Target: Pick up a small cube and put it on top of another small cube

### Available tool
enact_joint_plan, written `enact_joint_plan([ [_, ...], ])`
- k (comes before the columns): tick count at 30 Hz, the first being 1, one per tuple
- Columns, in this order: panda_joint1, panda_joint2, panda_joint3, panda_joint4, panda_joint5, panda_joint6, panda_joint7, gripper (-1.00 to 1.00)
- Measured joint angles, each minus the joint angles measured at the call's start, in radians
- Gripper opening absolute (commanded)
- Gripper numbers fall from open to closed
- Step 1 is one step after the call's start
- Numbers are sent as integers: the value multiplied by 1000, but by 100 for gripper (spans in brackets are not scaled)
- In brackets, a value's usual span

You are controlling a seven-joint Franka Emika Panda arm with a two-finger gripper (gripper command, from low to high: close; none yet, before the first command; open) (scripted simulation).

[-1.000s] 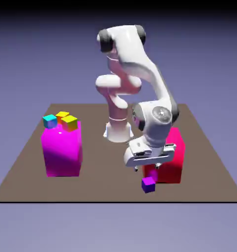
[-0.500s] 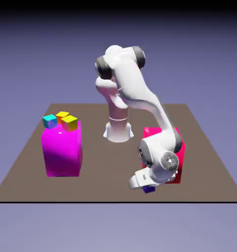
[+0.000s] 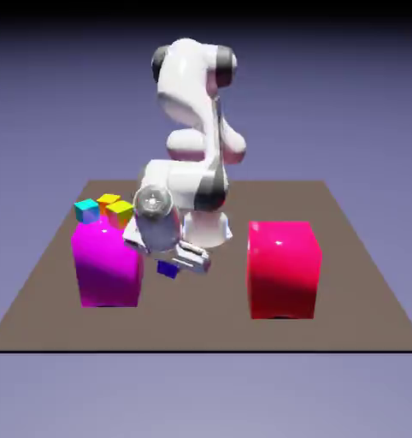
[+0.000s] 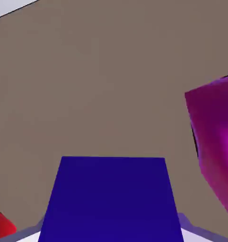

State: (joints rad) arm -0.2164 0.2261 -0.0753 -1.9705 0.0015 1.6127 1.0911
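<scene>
Claw (image 3: pixel 167 262) and cube (image 3: pixel 167 269) hang together above the table: we have the small violet-blue cube pinched between the fingertips, and in the hand view it fills the bottom middle. Beneath the claw we see a flat, dull brown table (image 3: pixel 201 321), plain and unpatterned, its near edge drawn as a thin dark line. Around it the room is only a blue-violet backdrop (image 3: pixel 346 111), paler below the table and fading to black at the top. Just beside the claw, toward the exterior view's left, stands the magenta block (image 3: pixel 108 269), with a cyan cube (image 3: pixel 87 210), an orange cube (image 3: pixel 108 201) and a yellow cube (image 3: pixel 120 213) at its top. Well apart from the claw, toward the exterior view's right, we find the glossy red block (image 3: pixel 282 274) standing on the table.
</scene>
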Motion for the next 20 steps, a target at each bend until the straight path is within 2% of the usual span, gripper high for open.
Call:
enact_joint_plan([
  [11,-104,-341,-387,-114,198,-167,121,-100],
  [17,-91,-364,-372,-295,203,-4,115,-100],
  [18,-90,-365,-371,-302,203,2,114,100],
  [20,-90,-365,-371,-302,201,2,114,100],
])
